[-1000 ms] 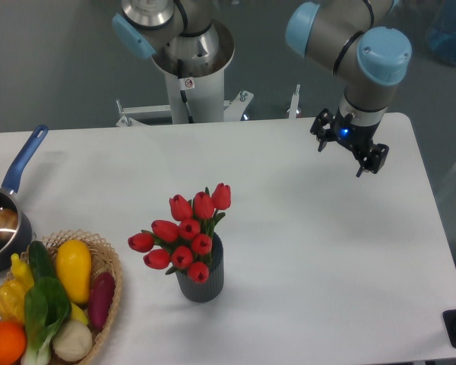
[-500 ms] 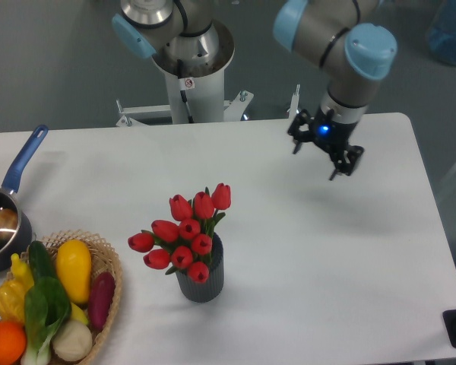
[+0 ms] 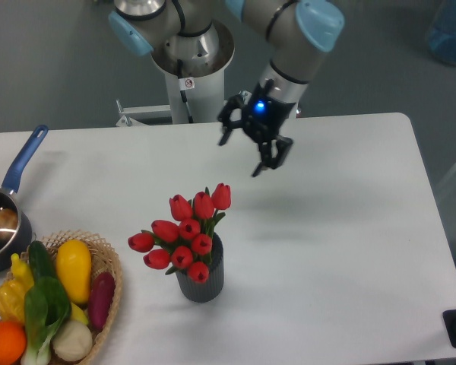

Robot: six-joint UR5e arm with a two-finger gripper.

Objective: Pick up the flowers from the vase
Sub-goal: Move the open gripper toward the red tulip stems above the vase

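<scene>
The flowers (image 3: 185,232), a bunch of red tulip buds with green stems, stand in the vase (image 3: 202,280), a small dark grey ribbed cylinder at the table's front middle. My gripper (image 3: 242,156) hangs in the air behind and to the right of the bunch, above the tabletop, its two dark fingers spread open with nothing between them. A blue light glows on its wrist. It touches neither the flowers nor the vase.
A wicker basket (image 3: 109,268) of vegetables and fruit sits at the front left. A dark saucepan (image 3: 1,228) with a blue handle stands at the left edge. The robot's white base (image 3: 191,84) rises behind the table.
The gripper has swung from the table's far right leftward across the back, ending near the flowers. Flowers, vase, basket and saucepan have not moved.
</scene>
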